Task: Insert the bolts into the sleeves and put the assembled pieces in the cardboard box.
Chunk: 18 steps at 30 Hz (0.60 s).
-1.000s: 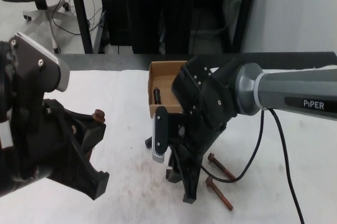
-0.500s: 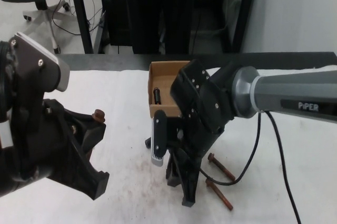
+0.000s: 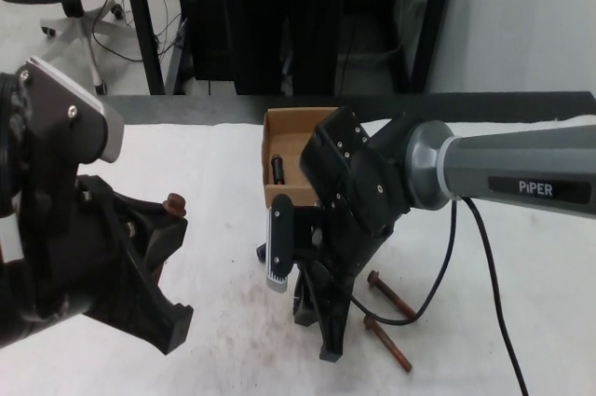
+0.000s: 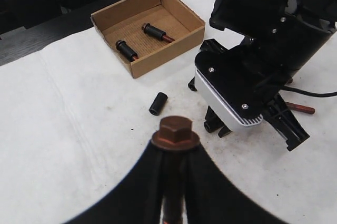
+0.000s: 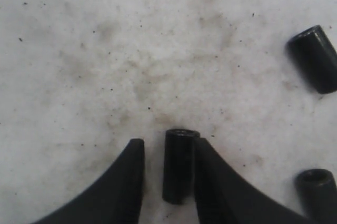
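My left gripper (image 4: pixel 175 149) is shut on a rusty bolt (image 4: pixel 175 132), held head up above the white cloth; the high view has this bolt (image 3: pixel 174 202) at the left. My right gripper (image 5: pixel 168 147) is down at the cloth, open, with a black sleeve (image 5: pixel 179 166) lying between its fingers: one finger touches it and a gap stays at the other. The high view places the right gripper (image 3: pixel 317 321) just in front of the cardboard box (image 3: pixel 272 149). The box (image 4: pixel 158 55) holds two assembled pieces (image 4: pixel 126 50) (image 4: pixel 154 31).
A loose sleeve (image 4: pixel 158 103) lies between the box and the right arm. Two more sleeves (image 5: pixel 314 58) (image 5: pixel 316 187) rest near the right gripper. Two rusty bolts (image 3: pixel 391 293) (image 3: pixel 386 340) lie on the cloth on the right. A dark bench edge runs behind the box.
The right arm has shifted slightly leftward and lower over the cloth. The left arm and its bolt have not moved.
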Tool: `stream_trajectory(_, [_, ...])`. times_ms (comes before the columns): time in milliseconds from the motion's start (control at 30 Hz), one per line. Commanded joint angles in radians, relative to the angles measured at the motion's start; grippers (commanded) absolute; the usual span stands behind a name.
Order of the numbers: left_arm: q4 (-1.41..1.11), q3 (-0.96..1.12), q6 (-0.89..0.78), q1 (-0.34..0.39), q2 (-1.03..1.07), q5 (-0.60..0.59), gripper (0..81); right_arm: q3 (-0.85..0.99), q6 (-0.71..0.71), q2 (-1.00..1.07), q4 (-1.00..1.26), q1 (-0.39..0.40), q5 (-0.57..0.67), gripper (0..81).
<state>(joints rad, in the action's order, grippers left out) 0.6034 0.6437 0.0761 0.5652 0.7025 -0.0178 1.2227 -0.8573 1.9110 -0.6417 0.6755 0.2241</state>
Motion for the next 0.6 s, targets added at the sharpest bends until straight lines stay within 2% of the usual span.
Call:
stream_trajectory(0, [-0.017, 0.004, 0.009, -0.003, -0.001, 0.009, 0.3, -0.005, -0.003, 0.022, -0.032, -0.002, 0.007, 29.4])
stream_trajectory(400, [-0.017, 0.004, 0.009, -0.003, -0.001, 0.009, 0.3, -0.005, 0.006, 0.022, -0.036, -0.007, -0.019, 29.7])
stream_trajectory(567, [-0.017, 0.004, 0.009, -0.003, -0.001, 0.009, 0.3, -0.005, 0.031, 0.022, -0.036, -0.023, -0.046, 42.3])
